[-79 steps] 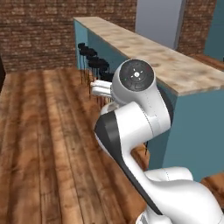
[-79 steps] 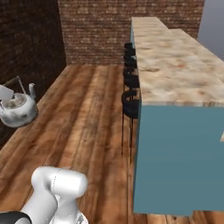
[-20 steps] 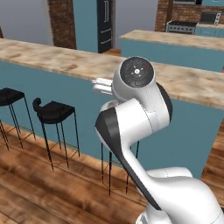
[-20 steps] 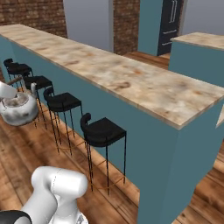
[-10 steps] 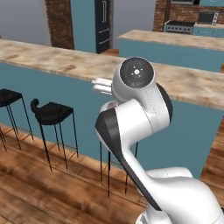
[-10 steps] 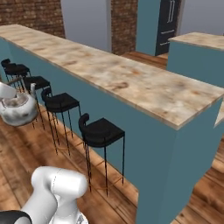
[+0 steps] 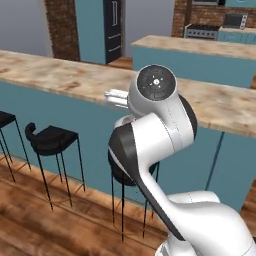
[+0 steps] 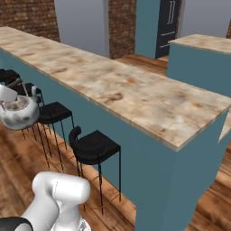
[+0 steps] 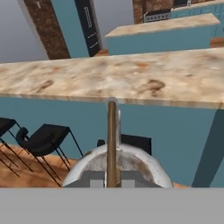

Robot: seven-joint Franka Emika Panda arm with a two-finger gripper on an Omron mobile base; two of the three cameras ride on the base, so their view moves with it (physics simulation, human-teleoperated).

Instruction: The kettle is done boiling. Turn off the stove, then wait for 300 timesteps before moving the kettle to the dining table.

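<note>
1. One kettle (image 9: 116, 168) sits nearest us in the hand view: silver rounded body at the bottom of that view, its thin handle (image 9: 112, 140) running straight up the middle.
2. We see the fingers (image 9: 112, 178) closed tight on that handle, so the kettle hangs from the fingers, off the floor and short of the desk.
3. In the right base view the kettle (image 8: 18, 113) shows at the left edge, silver and squat, in the air above the wood floor (image 8: 18, 167) and level with the black stools (image 8: 92, 146).
4. The white arm (image 7: 155, 135) rises in the left base view with its dark-faced round joint toward us; the fingers are hidden behind it there.
5. Next out come the stools, in a row against the teal base of the dining desk (image 8: 135, 97); we count at least three in the right base view and one clear one in the left base view (image 7: 50, 140).
6. The dining desk (image 7: 60, 80) is a long beige marbled top on a plain teal base, running across all three views; in the hand view its edge (image 9: 131, 78) lies above the kettle and beyond it.
7. Behind it stands a second teal counter (image 7: 200, 55) with a beige top.
8. Farthest back we see brick wall (image 7: 62, 25), a dark fridge-like door (image 7: 112, 30) and a stove (image 7: 202, 31) at the rear of the left base view, small.
</note>
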